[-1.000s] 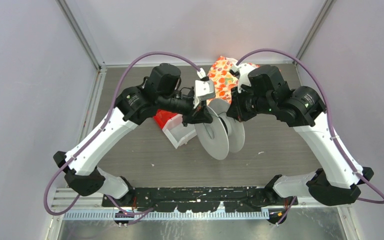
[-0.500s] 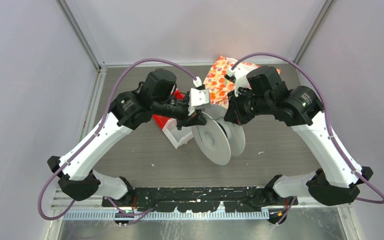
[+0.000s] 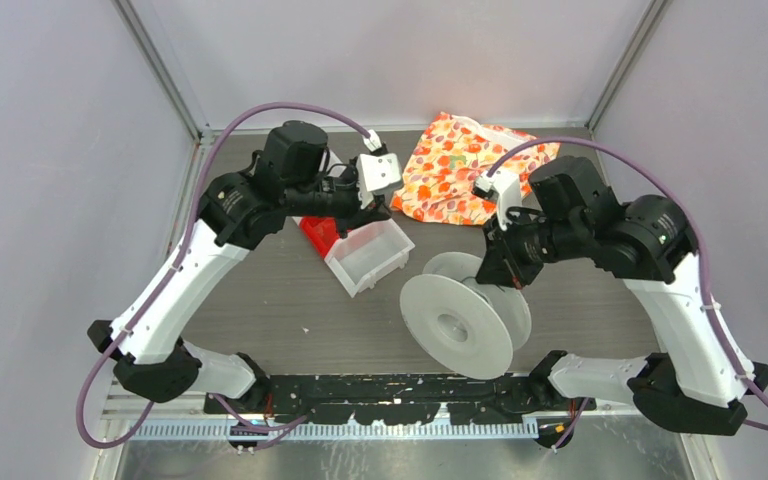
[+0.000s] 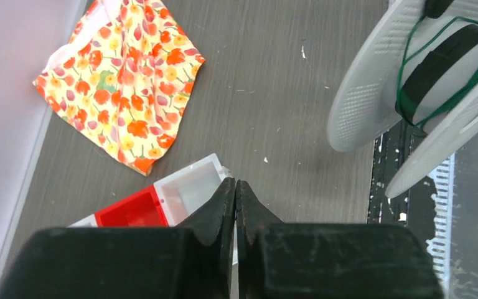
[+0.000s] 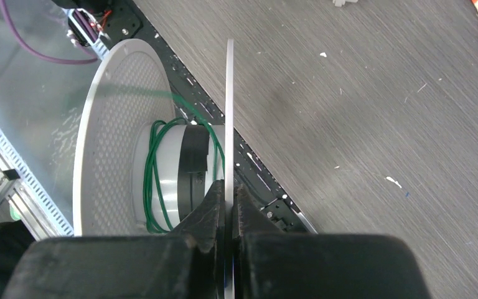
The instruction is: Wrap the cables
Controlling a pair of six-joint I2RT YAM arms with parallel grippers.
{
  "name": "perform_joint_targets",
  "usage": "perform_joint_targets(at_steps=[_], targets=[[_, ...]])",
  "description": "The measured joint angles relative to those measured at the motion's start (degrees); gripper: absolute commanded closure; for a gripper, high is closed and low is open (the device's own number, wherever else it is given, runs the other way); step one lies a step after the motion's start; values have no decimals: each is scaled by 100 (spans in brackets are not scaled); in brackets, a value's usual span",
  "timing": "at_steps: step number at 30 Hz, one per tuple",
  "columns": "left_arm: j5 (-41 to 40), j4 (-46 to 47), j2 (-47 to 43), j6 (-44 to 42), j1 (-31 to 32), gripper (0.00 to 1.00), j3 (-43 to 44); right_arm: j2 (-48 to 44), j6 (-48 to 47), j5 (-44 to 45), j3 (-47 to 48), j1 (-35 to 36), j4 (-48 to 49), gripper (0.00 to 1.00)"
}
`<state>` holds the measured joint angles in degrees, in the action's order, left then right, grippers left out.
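Observation:
A white plastic spool (image 3: pixel 457 325) hangs in the air from my right gripper near the table's front, with its hub lying level. A thin dark-green cable (image 5: pixel 152 180) makes a few loose turns round the hub beside a black band (image 5: pixel 196 159). It also shows in the left wrist view (image 4: pixel 399 93). My right gripper (image 5: pixel 229 187) is shut on the thin edge of the spool's far flange (image 5: pixel 229 112); from above it is over the spool's back (image 3: pixel 497 268). My left gripper (image 4: pixel 236 182) is shut and empty, hovering over a white bin (image 4: pixel 190 190), well left of the spool (image 4: pixel 373 87).
A white bin (image 3: pixel 368 255) joined to a red bin (image 3: pixel 318 232) lies at centre left. A floral cloth (image 3: pixel 460 170) lies at the back. The black base rail (image 3: pixel 410 392) runs along the front edge, close under the spool.
My right gripper has carried the spool toward the front right. My left gripper has drawn away from the spool to the back left, above the bins.

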<state>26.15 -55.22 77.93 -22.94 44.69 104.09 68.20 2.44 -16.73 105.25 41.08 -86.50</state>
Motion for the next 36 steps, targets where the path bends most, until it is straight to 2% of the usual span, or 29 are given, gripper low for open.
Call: perform_joint_targets(at_steps=[4,8,12,22,24,27,30,34,36], targets=[[-26,2,4,-20,-17,99,9,-151,-15,-66,63,0,-17,100],[-37,17,4,52,-92,91,0,-170,31,-50,111,0,63,99],[7,160,-28,352,-328,87,-136,-162,92,4,116,0,162,99],[264,772,-221,1287,-931,86,-632,66,400,479,122,0,385,100],[299,975,-229,1537,-1040,83,-798,68,466,581,122,0,505,100],[236,1495,-339,1954,-1300,67,-1351,68,595,789,190,0,684,100],[35,2337,-610,2328,-1600,55,-2345,68,756,1047,431,0,828,100],[-105,3536,-1043,2557,-1742,52,-3945,87,1040,1453,951,0,1008,100],[-87,3904,-1141,2603,-1738,50,-4354,136,1191,1703,1248,0,1036,100]])
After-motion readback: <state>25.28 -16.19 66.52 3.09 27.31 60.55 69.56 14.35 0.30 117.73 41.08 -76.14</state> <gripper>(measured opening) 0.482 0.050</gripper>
